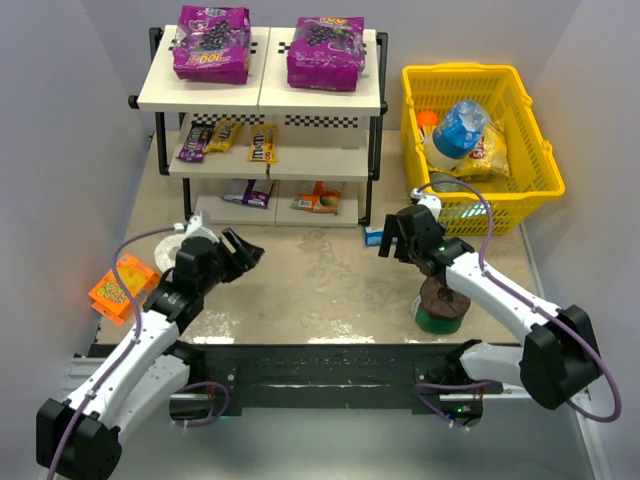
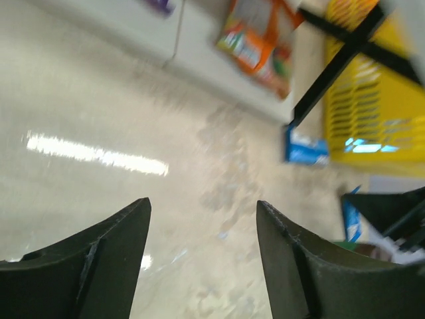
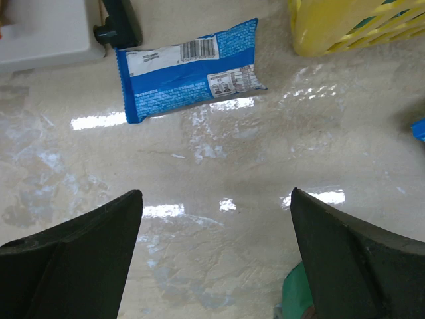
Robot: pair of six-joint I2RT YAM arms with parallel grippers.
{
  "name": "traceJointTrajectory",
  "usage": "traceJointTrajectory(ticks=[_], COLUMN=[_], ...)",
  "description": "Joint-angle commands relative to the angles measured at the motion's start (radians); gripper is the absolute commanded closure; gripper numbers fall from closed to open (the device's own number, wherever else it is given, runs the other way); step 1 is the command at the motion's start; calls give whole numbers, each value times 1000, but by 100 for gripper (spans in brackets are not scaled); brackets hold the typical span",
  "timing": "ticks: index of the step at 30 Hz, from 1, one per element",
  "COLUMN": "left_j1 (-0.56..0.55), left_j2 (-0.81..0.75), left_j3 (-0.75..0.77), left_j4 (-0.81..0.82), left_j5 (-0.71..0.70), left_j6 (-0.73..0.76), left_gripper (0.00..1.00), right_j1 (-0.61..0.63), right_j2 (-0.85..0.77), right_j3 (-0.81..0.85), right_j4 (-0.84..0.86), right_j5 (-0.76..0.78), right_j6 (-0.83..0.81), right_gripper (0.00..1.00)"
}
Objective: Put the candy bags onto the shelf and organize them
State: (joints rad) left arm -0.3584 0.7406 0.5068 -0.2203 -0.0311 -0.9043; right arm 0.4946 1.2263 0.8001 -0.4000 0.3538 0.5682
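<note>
Down by the shelf's [image 1: 262, 70] front-right leg: blue candy bag [image 3: 189, 70], flat on the table [image 1: 320, 285].
Right gripper [image 3: 216, 252] gapes wide and empty, bag at its 12 o'clock, yellow basket [image 3: 345, 26] edge at 2; left gripper [image 2: 202, 252] spread too, bare table between them.

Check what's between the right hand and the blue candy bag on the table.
Only bare tabletop lies between the right hand and the blue candy bag; the right wrist view shows it.

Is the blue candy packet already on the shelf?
No, the blue packet lies flat on the table beside a black foot of the shelf.
</note>
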Motion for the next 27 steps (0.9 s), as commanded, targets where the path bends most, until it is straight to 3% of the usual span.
traceJointTrajectory(ticks=[1,7,11,14,27], left_j1=[4,1,-10,-17,-34], left_j2=[25,143,227,267,347], left_j3=[-100,-160,-159,-160,-179], left_j4=[31,205,297,314,387], left_j5=[151,229,252,254,269], left_j6=[38,18,21,24,10], left_gripper=[29,27,28,28,29], right_j1=[-10,-7,-8,-2,2], right_j2=[51,126,229,303,509], right_j3=[56,66,116,151,198], right_j4=[36,187,237,254,309], right_j5=[108,11,10,31,90], right_j6=[-37,-79,-56,-35,-27], right_gripper=[5,16,41,52,52])
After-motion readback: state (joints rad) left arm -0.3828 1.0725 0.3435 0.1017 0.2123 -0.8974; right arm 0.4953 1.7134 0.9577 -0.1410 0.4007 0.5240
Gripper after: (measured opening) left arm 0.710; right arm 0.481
